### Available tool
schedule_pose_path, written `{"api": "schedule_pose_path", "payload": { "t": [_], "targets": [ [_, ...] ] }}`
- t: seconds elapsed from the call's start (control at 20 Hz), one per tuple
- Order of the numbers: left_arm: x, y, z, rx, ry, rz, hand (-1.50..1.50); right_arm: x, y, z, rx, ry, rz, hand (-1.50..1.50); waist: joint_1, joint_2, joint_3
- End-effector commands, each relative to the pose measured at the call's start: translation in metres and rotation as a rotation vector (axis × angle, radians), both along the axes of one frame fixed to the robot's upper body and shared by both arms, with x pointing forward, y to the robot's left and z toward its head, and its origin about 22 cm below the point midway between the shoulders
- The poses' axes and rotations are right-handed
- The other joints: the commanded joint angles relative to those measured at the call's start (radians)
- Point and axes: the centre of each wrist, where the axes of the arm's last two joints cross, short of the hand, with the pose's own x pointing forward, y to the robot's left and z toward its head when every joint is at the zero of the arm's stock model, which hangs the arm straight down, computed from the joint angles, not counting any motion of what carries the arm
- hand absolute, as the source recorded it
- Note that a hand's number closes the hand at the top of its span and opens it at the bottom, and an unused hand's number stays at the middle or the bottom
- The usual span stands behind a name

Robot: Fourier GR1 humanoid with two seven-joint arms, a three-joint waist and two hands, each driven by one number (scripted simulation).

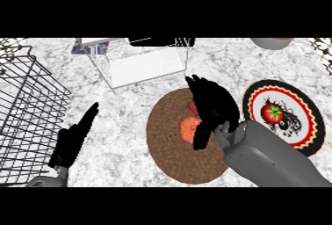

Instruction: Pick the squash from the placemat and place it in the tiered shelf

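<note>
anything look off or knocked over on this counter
Nothing stands out. The squash lies on the brown placemat under the right hand, the tomato sits centred on its plate, and the tiered shelf stands upright.

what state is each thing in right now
squash: lying on the placemat, partly hidden under the right hand
placemat: flat on the counter
right hand: over the squash, fingers curving down, grasp not clear
left hand: open, fingers straight, holding nothing
tiered shelf: upright, its lower shelf bare
wire basket: standing at the left, nothing visible inside
plate: flat, tomato lying on it
</note>
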Motion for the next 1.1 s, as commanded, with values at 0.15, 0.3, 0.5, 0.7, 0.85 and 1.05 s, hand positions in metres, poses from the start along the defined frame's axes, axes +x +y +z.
{"api": "schedule_pose_path", "payload": {
  "t": [0.15, 0.3, 0.5, 0.7, 0.85, 1.05],
  "targets": [
    [-0.008, -0.002, 0.005, 0.007, 0.007, 0.005, 0.0, -0.003, 0.056, -0.019, -0.1, 0.127, -0.075, -1.5, -0.005, 0.001, -0.001],
    [-0.007, 0.017, 0.006, 0.003, 0.011, 0.007, 0.0, -0.001, 0.072, -0.014, -0.138, 0.147, -0.108, -1.5, -0.006, 0.0, -0.002],
    [-0.014, 0.001, -0.013, -0.01, 0.012, 0.012, 0.0, -0.008, 0.059, -0.034, -0.138, 0.163, -0.121, -1.5, -0.015, 0.001, -0.002],
    [-0.003, -0.003, -0.011, -0.01, 0.027, 0.025, 0.0, -0.01, 0.062, -0.037, -0.206, 0.111, -0.137, -1.5, -0.018, 0.001, -0.002],
    [-0.008, -0.005, -0.001, -0.013, 0.018, 0.011, 0.0, -0.021, 0.053, -0.046, -0.232, 0.101, -0.145, -1.5, -0.018, -0.001, -0.001],
    [-0.01, 0.019, -0.012, 0.003, 0.012, 0.022, 0.0, -0.012, 0.051, -0.039, -0.271, 0.103, -0.147, -1.5, -0.018, 0.001, -0.002]
  ]
}}
